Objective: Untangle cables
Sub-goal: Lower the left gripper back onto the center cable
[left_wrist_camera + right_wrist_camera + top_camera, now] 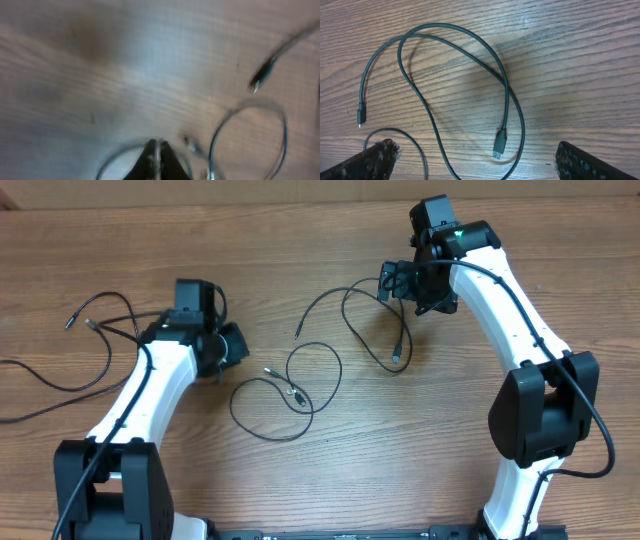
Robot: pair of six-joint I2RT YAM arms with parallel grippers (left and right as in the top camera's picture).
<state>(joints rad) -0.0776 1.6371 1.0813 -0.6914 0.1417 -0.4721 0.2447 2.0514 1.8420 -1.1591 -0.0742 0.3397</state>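
Observation:
Three thin black cables lie on the wooden table. One cable [92, 325] is spread at the far left, beside my left arm. A second cable [297, 393] forms loops in the middle. The third cable [398, 355] curves below my right gripper [400, 285], which hovers open over it. In the right wrist view this cable [505, 90] crosses itself, and its silver plug [499, 145] lies between the wide-apart fingers of the gripper [477, 160]. My left gripper [232, 352] is shut. Its blurred view shows the gripper [157, 147] with fingertips pressed together, a cable loop [285, 135] and a plug [260, 82] beyond; no held thing shows.
Thicker black wires run along both white arms [150, 395]. The arm bases stand at the table's near edge [330, 532]. An arc of the middle cable [415, 145] enters the right wrist view at the lower left.

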